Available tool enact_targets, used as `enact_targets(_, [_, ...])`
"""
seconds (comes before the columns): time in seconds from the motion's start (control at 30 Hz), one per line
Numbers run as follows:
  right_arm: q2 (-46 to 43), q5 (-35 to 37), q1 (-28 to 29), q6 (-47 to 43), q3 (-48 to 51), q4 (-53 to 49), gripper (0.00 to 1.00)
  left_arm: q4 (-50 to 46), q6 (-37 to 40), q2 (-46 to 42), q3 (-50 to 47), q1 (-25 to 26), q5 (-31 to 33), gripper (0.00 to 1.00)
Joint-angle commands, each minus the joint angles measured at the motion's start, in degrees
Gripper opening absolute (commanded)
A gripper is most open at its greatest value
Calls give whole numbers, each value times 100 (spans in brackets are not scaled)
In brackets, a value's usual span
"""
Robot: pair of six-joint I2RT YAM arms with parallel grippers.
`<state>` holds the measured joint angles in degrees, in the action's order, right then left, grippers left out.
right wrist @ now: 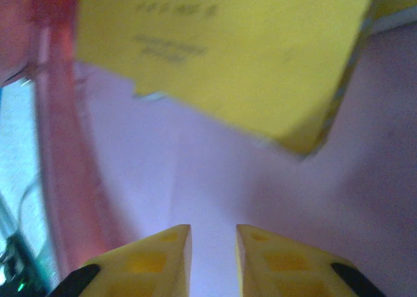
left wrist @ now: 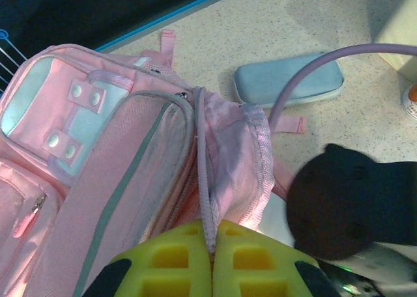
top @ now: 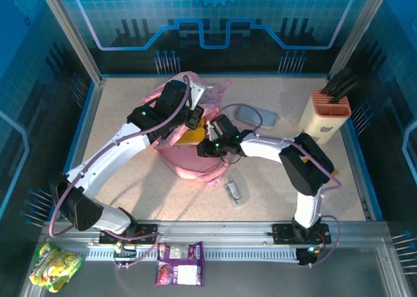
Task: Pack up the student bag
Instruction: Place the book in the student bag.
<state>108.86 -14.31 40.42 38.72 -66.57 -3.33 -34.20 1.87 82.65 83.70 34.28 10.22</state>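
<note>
1. The student bag (top: 177,159) is seen at the middle of the table (top: 260,196), between the two arms. It is made of soft pink fabric with pale grey-white pocket panels, studded pink tabs, grey piping, and pink zips and straps. Its top is open.
2. The rim of the opening is pinched by the left gripper (left wrist: 213,230), whose yellow fingers are pressed together on the fabric.
3. The right gripper (right wrist: 213,235) is held inside the pink interior. Its fingers are parted by a narrow gap, and nothing is held between them.
4. A yellow booklet (right wrist: 228,56) is seen tilted in the opening, just beyond the right gripper.
5. A grey-blue pencil case (left wrist: 290,82) lies flat just right of the bag, on its far side. A beige holder (top: 324,118) with an orange top and black tools stands further right. A small wrapped item (top: 236,191) lies near the bag's near right.
6. From above, much of the bag is hidden by both arms, and a purple cable (left wrist: 326,62) crosses over the pencil case.
7. A yellow-green packet (top: 55,264) and a purple-and-white packet (top: 179,263) lie at the near edge.
8. The dark print on the booklet is blurred and cannot be read. The packet labels are too small to read.
</note>
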Motion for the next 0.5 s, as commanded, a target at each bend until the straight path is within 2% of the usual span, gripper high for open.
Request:
enact_targets(0.0, [316, 421, -96, -125, -479, 672, 23, 515, -178, -250, 45, -23, -172, 0])
enact_targets(0.1, [439, 804, -179, -87, -678, 1110, 25, 492, -223, -253, 33, -21, -115, 0])
enact_targets(0.23, [451, 659, -318, -119, -857, 1000, 24, 470, -317, -224, 1, -19, -56, 0])
enact_targets(0.4, [-589, 324, -307, -352, 353, 1220, 34, 415, -532, -108, -134, -18, 120, 0])
enact_targets(0.47, [-1241, 279, -344, -438, 1018, 1178, 36, 396, -666, -17, -264, -1, -133, 0])
